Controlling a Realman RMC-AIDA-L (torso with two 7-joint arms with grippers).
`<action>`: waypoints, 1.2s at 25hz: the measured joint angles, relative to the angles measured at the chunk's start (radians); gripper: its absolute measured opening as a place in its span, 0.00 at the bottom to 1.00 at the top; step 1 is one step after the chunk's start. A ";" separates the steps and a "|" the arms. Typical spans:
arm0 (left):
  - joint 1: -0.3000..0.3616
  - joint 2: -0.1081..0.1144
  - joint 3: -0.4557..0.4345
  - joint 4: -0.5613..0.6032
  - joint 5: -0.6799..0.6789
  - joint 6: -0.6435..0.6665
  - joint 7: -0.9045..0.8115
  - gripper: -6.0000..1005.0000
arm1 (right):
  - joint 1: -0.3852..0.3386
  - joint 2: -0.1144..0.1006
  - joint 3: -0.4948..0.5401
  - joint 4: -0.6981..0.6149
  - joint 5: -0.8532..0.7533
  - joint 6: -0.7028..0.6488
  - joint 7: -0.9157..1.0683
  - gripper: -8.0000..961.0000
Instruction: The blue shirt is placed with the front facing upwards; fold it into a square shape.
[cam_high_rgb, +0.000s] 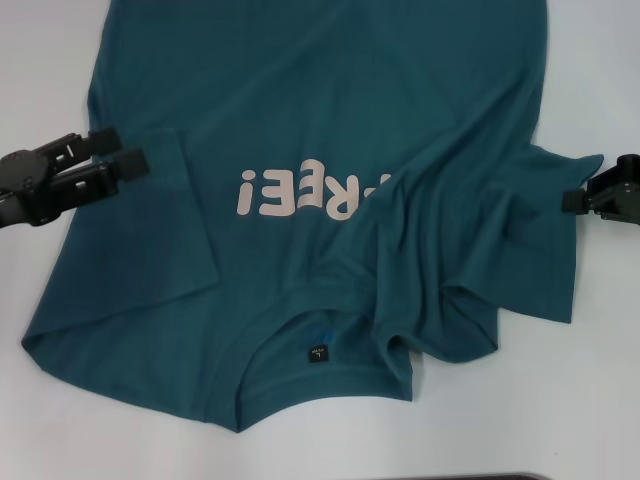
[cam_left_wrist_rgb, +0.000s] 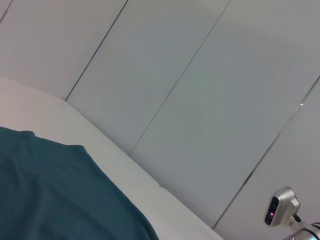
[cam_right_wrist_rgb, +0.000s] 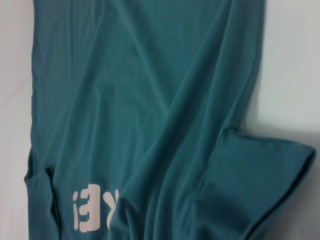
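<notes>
We have the blue shirt (cam_high_rgb: 300, 150) spread face up across the middle of the white counter (cam_high_rgb: 40, 420), collar toward the counter's near edge and the hem running off toward the far edge, with the pale letters (cam_high_rgb: 310, 193) showing on the chest and the small black neck label (cam_high_rgb: 317, 355) just inside the collar. The left side already lies folded inward in a fairly flat panel, while the right side is thrown over the middle in a rumpled heap that hides the start of the lettering. Our left claw (cam_high_rgb: 128, 152) hovers over the shirt's left edge, its two fingers wide apart and holding nothing. Our right claw (cam_high_rgb: 572, 198) sits at the counter's right side, touching or pinching the tip of the right sleeve (cam_high_rgb: 560, 170); we cannot tell from here whether it is closed on the cloth. In our judgement the step in hand is the right-side fold, and to do it well we want that flap laid flat, not bunched: draw the sleeve edge taut first, carry it low across the chest, and set it down so its folded edge runs straight from collar to hem and parallel to the left fold. Wrinkles left now will likely spoil the square once we bring the hem up.
</notes>
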 joint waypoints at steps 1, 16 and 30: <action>0.000 0.000 0.000 0.000 0.000 0.000 0.000 0.89 | 0.000 0.000 -0.001 0.000 0.000 0.000 0.000 0.06; 0.006 0.002 -0.002 -0.002 -0.020 -0.006 -0.010 0.89 | 0.039 0.017 0.027 -0.053 0.108 -0.164 -0.036 0.02; 0.010 0.001 -0.061 -0.004 -0.056 -0.008 -0.010 0.89 | 0.080 0.076 0.030 0.010 0.145 -0.118 -0.025 0.02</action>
